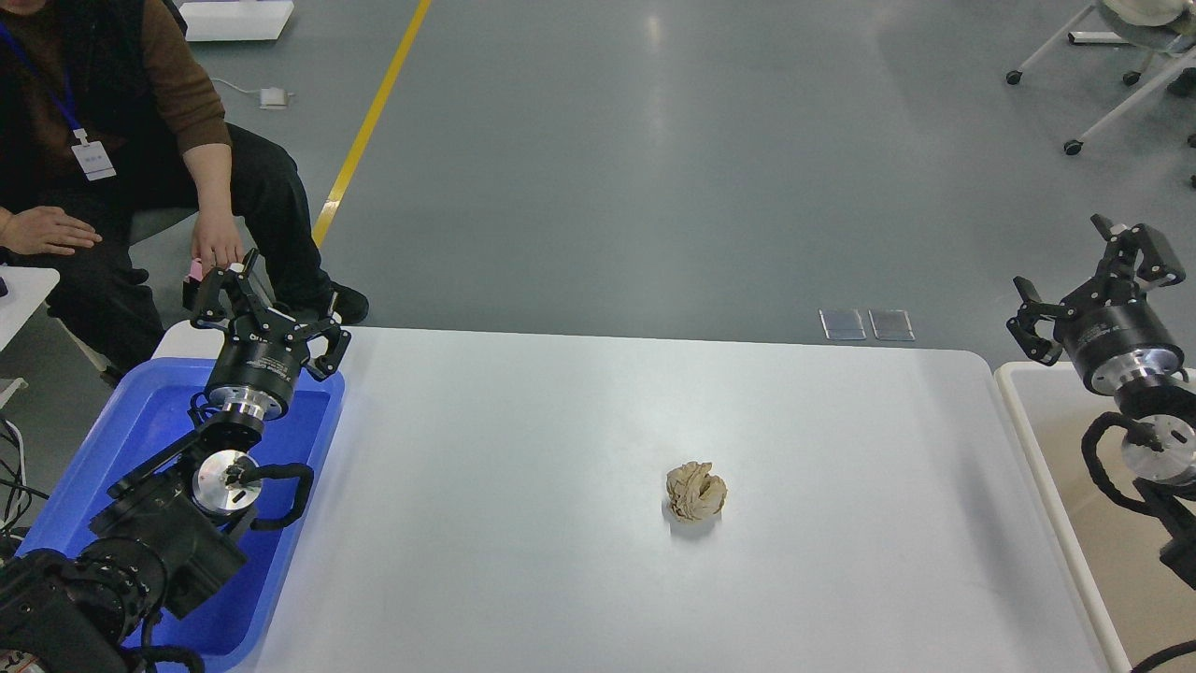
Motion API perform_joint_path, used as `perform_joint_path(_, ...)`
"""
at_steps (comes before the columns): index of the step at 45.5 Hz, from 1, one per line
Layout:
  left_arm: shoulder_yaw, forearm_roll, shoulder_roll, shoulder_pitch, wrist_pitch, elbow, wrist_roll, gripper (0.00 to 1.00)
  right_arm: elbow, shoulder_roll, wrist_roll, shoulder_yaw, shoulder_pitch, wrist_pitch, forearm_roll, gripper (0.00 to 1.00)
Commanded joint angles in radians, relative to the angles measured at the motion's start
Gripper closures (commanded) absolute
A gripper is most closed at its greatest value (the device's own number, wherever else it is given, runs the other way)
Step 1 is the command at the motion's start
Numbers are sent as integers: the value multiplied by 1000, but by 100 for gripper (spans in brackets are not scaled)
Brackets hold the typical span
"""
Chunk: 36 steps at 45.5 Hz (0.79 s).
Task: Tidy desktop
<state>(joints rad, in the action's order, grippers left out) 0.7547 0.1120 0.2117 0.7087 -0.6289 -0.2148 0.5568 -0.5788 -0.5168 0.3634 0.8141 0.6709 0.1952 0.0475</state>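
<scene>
- Left gripper (269, 301), fingers spread, hangs over the blue tray (140, 421).
- Right gripper (1089, 276) spread too.
- Between them, smooth white tabletop (561, 449) carries one crumpled tan paper ball (696, 492).

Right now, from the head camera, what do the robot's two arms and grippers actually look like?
Both arms are black with chunky jointed segments. Each ends in a black cylindrical wrist with a shiny silver ring, carrying a two-finger gripper of black linkage fingers: left gripper, right gripper. A black looped cable hangs beside each wrist, next to a round silver disc. Faint white lettering marks the cylinders, too small to read.
</scene>
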Motion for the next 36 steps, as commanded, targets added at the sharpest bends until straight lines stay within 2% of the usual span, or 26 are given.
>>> perform_joint_path(1,0,0,0,0,0,0,0,0,1,-8,-1,-1,-2,0,0,0)
perform_joint_path(36,0,0,0,2,2,0,0,0,-4,-43,0,5,-22,3,-3,0)
